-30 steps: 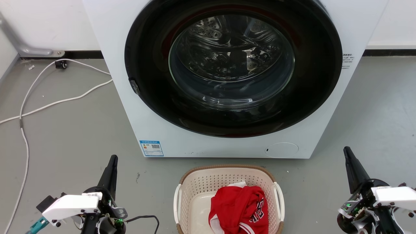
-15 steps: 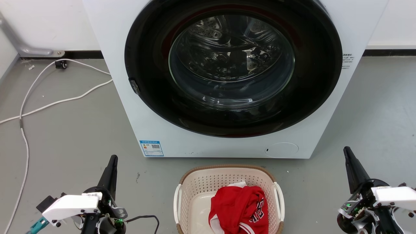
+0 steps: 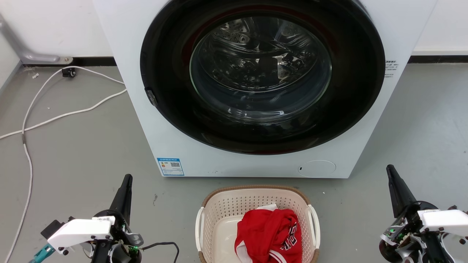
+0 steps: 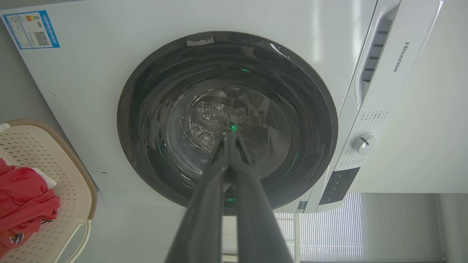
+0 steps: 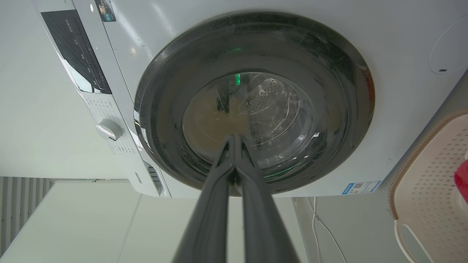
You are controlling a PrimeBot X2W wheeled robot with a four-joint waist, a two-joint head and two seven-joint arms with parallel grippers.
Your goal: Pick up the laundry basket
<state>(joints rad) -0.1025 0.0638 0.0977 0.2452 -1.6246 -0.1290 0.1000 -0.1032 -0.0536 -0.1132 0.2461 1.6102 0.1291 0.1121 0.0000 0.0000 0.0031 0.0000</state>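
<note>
Your left claw [image 3: 127, 178]: fingers together at the tips, nothing between them. In the head view it stands at lower left, pointing up toward the washer [image 3: 175, 138]. Your right claw [image 3: 389, 168]: the same, fingers together and empty, at lower right. Count: two claws, both off the basket.

Each wrist view looks along its closed fingers at the washer's round glass door [image 4: 226, 120], with the drum visible behind the glass. Count: one washer, one door.

The basket [image 3: 256, 187] sits on the floor [image 3: 80, 157] between the two claws, centred ahead of you. Its far rim is near the washer's lower edge, with a narrow strip of floor between them. Its near end is cut off by the bottom of the head view. It has two white handles, one per side: left handle [image 3: 199, 223], right handle [image 3: 315, 222]. One red garment [image 3: 268, 233] lies inside, toward the right; the left part of the bottom is bare.

Room: bare floor separates each claw from the handle on its side. White cables [image 3: 73, 113] trail on the floor left of the washer, beyond the left claw.
</note>
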